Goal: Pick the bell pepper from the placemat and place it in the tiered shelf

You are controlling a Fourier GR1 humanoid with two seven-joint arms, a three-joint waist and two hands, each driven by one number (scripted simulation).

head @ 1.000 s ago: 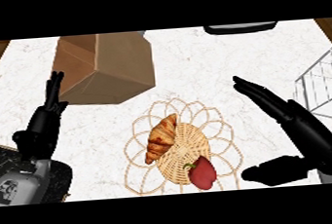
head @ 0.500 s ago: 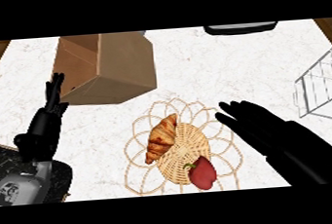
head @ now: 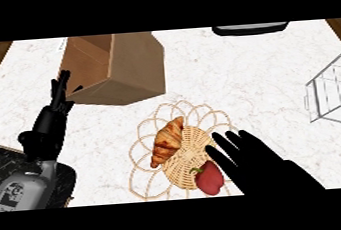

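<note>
Hovering right hand (head: pixel 262 163), fingers straight, empty, just beside bell pepper (head: pixel 210 178). Risk: croissant (head: pixel 167 139) at pepper's 11 o'clock could get swept during grasp.

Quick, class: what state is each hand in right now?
Left hand: open, holding nothing.
Right hand: open, next to the bell pepper, holding nothing.

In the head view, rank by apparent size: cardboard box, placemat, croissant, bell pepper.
1. cardboard box and placemat: about alike, not ranked.
2. croissant.
3. bell pepper, its edge possibly behind the right hand.
</note>
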